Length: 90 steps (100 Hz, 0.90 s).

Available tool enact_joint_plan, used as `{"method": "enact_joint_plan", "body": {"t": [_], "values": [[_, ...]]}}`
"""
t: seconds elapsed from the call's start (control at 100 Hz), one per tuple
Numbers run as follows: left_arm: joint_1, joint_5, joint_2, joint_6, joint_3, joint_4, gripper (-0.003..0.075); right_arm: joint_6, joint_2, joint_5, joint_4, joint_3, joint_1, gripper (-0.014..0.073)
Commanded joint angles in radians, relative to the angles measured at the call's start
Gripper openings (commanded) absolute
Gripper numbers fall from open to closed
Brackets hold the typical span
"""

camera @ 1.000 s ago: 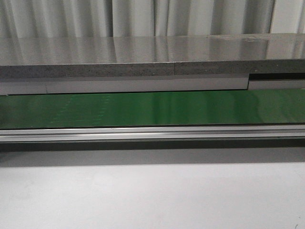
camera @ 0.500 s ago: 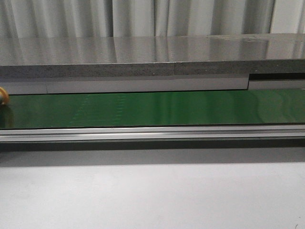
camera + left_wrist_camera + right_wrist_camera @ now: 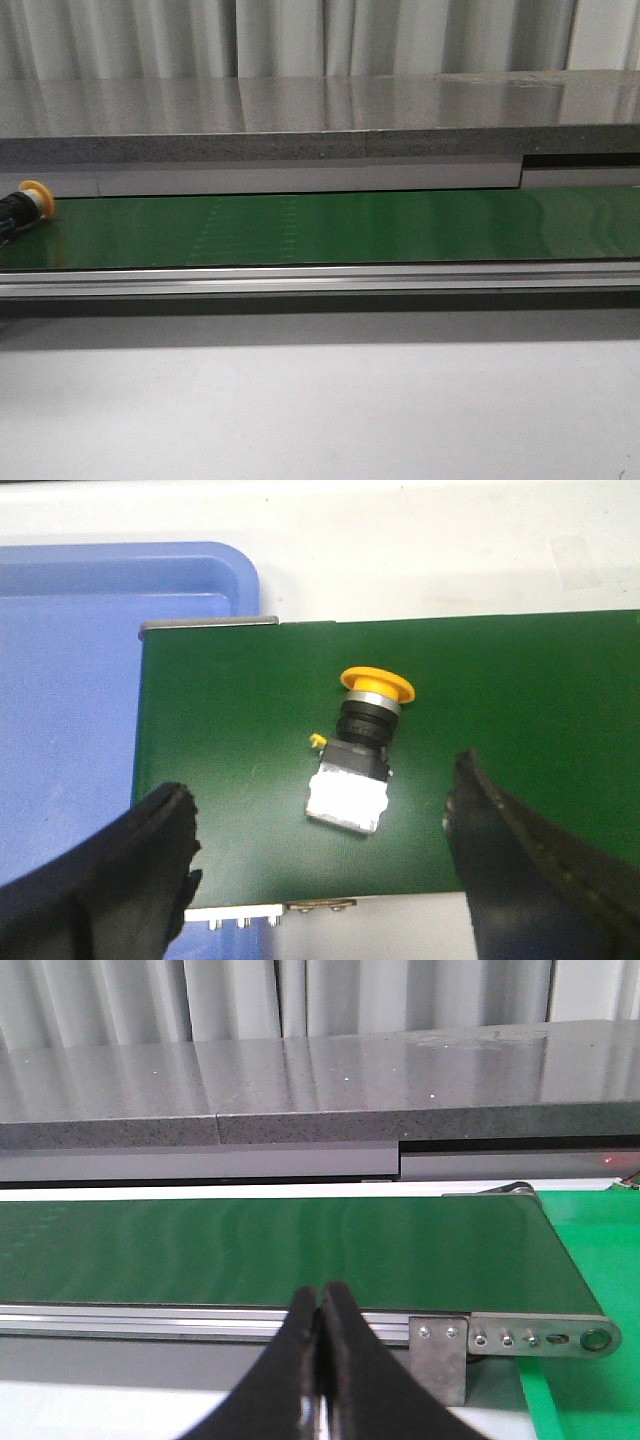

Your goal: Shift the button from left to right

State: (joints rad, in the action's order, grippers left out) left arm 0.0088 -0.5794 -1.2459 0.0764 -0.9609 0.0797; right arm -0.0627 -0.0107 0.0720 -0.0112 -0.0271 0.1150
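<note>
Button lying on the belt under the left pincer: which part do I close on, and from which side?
Judging by its pose, take the button by its black boxy body, coming straight down. It lies on its side on the green belt, so the round yellow cap offers curved faces, while the body has flatter sides. The left pincer is open above it, fingers either side.

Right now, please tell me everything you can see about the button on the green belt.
The button lies tipped on its side on the green conveyor belt, near the belt's left end. It has a round yellow-orange mushroom cap, a black ribbed collar and a boxy body whose end looks pale grey, with a tiny yellow mark beside it. Only the belt touches it. The left gripper hangs open above it, its fingers apart on either side.
</note>
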Motion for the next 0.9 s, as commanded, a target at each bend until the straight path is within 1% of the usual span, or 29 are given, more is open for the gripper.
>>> {"method": "enact_joint_plan", "body": {"t": [0.0,0.09,0.19,0.38,0.48,0.61,0.69,0.82,0.89], "values": [[-0.009,0.158,0.142,-0.001,0.079,0.019,0.0507,0.005,-0.019,-0.083,0.011,0.014,-0.008,-0.0067],[-0.009,0.251,0.275,-0.001,0.199,0.019,0.0507,0.005,-0.019,-0.083,0.011,0.014,-0.008,-0.0067],[-0.009,0.307,0.414,-0.001,0.315,0.030,0.0507,0.005,-0.019,-0.083,0.011,0.014,-0.008,-0.0067],[-0.014,0.319,0.667,-0.001,0.488,0.101,0.0507,0.005,-0.019,-0.083,0.011,0.014,-0.008,-0.0067],[-0.023,0.307,0.802,-0.001,0.561,0.106,0.0507,0.005,-0.019,-0.083,0.011,0.014,-0.008,-0.0067],[-0.024,0.227,0.955,-0.001,0.615,0.106,0.0507,0.005,-0.019,-0.083,0.011,0.014,-0.008,-0.0067],[-0.024,0.227,1.034,-0.001,0.619,0.101,0.0507,0.005,-0.019,-0.083,0.011,0.014,-0.008,-0.0067],[-0.024,0.201,1.106,-0.001,0.619,0.072,0.0507,0.005,-0.019,-0.083,0.011,0.014,-0.008,-0.0067],[-0.024,0.186,1.119,-0.001,0.619,0.072,0.0492,0.005,-0.019,-0.083,0.011,0.014,-0.008,-0.0067]]}}
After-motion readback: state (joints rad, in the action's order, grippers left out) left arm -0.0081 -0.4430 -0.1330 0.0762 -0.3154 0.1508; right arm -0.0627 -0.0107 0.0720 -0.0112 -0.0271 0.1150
